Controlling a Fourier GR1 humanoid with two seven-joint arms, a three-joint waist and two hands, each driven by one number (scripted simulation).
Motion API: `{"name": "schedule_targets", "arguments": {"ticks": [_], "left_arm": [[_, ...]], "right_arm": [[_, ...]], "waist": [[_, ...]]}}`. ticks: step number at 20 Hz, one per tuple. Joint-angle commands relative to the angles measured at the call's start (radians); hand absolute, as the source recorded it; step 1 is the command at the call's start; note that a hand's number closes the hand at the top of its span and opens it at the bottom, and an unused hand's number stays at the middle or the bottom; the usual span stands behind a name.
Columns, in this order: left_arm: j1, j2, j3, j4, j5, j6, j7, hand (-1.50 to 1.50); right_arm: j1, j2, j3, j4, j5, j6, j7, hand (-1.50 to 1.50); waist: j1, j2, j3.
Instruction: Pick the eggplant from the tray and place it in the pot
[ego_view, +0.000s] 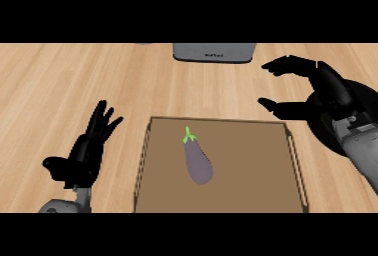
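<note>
A purple eggplant (197, 161) with a green stem lies in the middle of a brown tray (251, 195), stem pointing away from me. My right hand (319, 95) hovers beyond the tray's far right corner, fingers curved and thumb spread, holding nothing. It covers most of a dark round pot (325, 134), of which only part of the rim shows beside my right forearm. To the left of the tray my left hand (87, 145) rests open with fingers straight and pointing away.
A grey appliance (215, 52) stands at the counter's far edge, behind the tray. The wooden counter (66, 80) stretches out to the left and behind the tray.
</note>
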Motion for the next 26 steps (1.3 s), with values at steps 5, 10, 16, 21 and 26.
{"name": "schedule_targets", "arguments": {"ticks": [5,10,16,21,26], "left_arm": [[0.041,-0.058,-0.015,-0.055,-0.055,0.050,-0.048,0.00],[-0.013,-0.034,0.061,0.028,-0.017,-0.001,-0.095,0.00],[0.031,-0.057,-0.004,-0.028,-0.055,0.023,-0.074,0.00],[0.017,-0.038,0.030,-0.047,-0.034,0.005,-0.066,0.00],[0.034,-0.054,0.044,0.006,-0.035,-0.009,-0.121,0.00]], "right_arm": [[-0.089,0.207,0.096,-0.135,0.089,-0.033,0.235,-1.50],[-0.256,0.219,0.125,-0.134,0.099,0.099,0.426,-1.50],[-0.358,0.200,0.263,-0.027,0.005,0.393,0.656,-1.50],[-0.426,0.268,0.311,0.036,-0.096,0.547,0.851,-1.50],[-0.465,0.403,0.338,0.132,-0.068,0.521,0.935,-1.50]], "waist": [[-0.037,0.000,0.006],[-0.038,0.002,0.005],[-0.013,0.003,0.003],[-0.022,0.002,0.004],[-0.031,0.002,0.005]]}}
